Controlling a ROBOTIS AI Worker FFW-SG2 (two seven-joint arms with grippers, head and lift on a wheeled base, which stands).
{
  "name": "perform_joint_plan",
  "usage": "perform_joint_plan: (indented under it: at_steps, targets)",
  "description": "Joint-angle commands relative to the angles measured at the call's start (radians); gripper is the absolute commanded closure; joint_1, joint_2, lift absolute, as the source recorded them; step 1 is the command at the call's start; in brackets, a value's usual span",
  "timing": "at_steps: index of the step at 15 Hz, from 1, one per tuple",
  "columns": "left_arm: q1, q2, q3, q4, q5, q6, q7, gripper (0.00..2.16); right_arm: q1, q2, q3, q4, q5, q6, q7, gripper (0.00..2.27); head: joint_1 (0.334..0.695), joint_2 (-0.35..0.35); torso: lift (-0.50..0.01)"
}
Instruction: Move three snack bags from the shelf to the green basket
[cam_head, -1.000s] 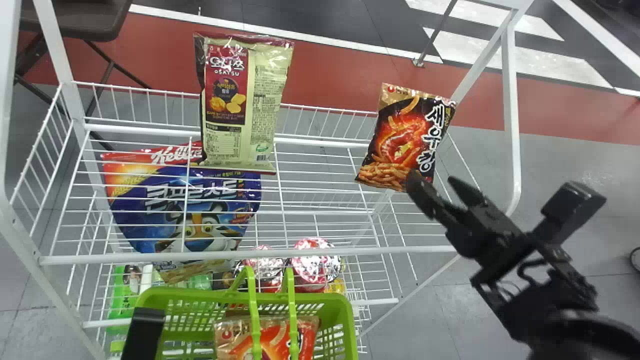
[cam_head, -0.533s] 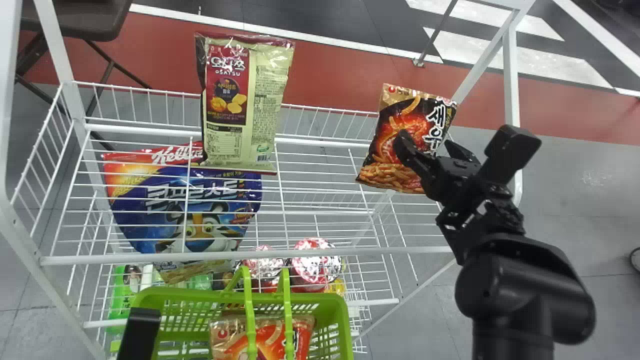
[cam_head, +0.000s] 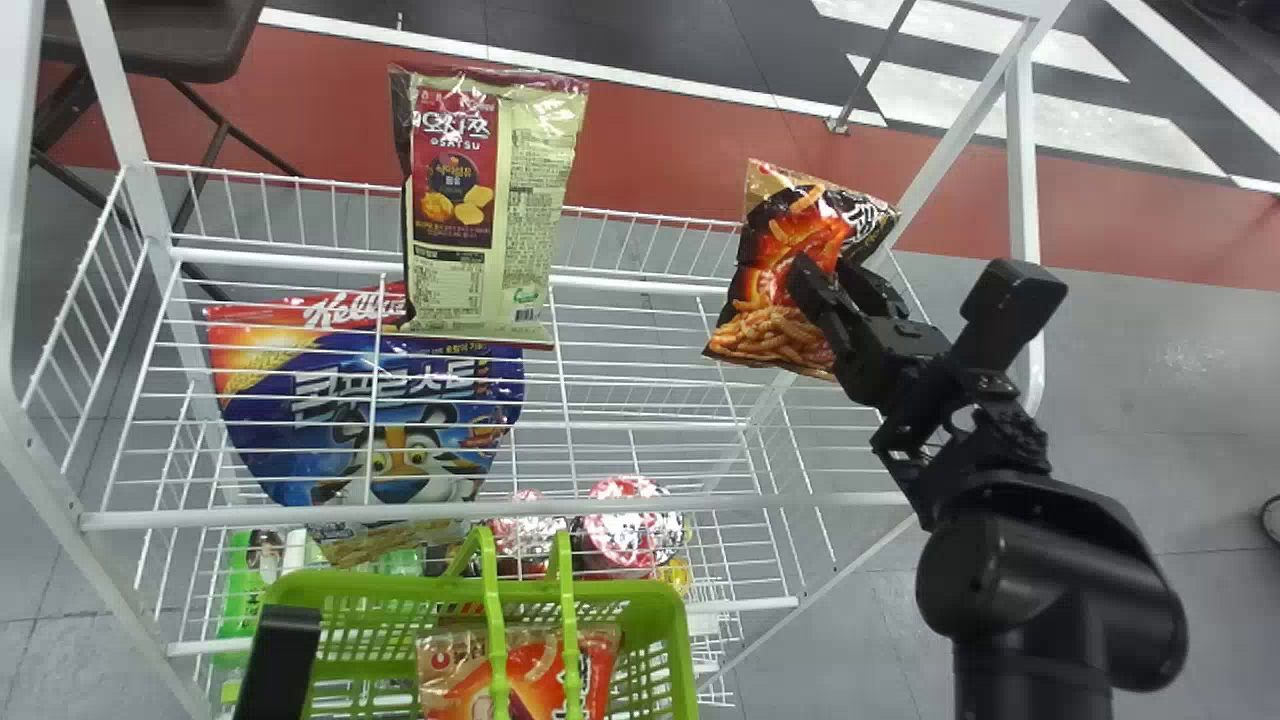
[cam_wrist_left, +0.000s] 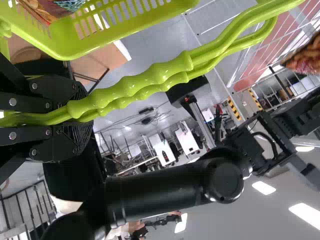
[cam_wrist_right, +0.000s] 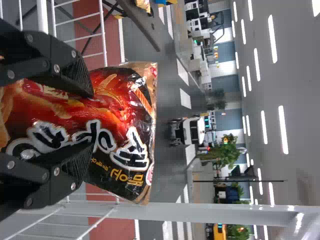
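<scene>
Since the earlier frame, the right gripper's (cam_head: 826, 274) fingers have drawn together, and the black shrimp snack bag (cam_head: 770, 310) has creased and shifted slightly to the left; the basket has slid slightly left too.

The white wire shelf (cam_head: 780, 501) spans the view, with the green basket (cam_head: 683, 660) in front of it. A blue cereal bag (cam_head: 330, 430) shows through the wires, partly overlapped by the cream-and-maroon chip bag (cam_head: 530, 200) on the shelf's left side. The shrimp bag is at the shelf's right side, pinched between the right gripper (cam_wrist_right: 90, 120), whose fingers stand partly apart with the bulging packet between them.

A red-orange snack bag (cam_head: 535, 685) lies in the basket beneath the green handles (cam_head: 497, 640). The left gripper (cam_head: 280, 650) is at the basket; in its wrist view, the left gripper (cam_wrist_left: 82, 119) has both handles clamped between its fingers. Red-and-white round packages (cam_head: 632, 530) sit lower down.
</scene>
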Motion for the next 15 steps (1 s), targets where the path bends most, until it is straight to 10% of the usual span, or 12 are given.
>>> perform_joint_plan:
  at_steps: [1,15]
  targets:
    - [-0.001,0.000,0.003,0.000,0.002,0.001,-0.002,1.67,0.065,0.001,-0.028,-0.106,-0.034,0.056,0.012,2.23,0.695,-0.350,-0.047]
    - [-0.001,0.002,-0.009,-0.012,-0.005,0.001,0.024,1.67,0.424,0.029,-0.365,-0.532,-0.580,0.955,0.343,2.23,0.695,-0.350,-0.047]
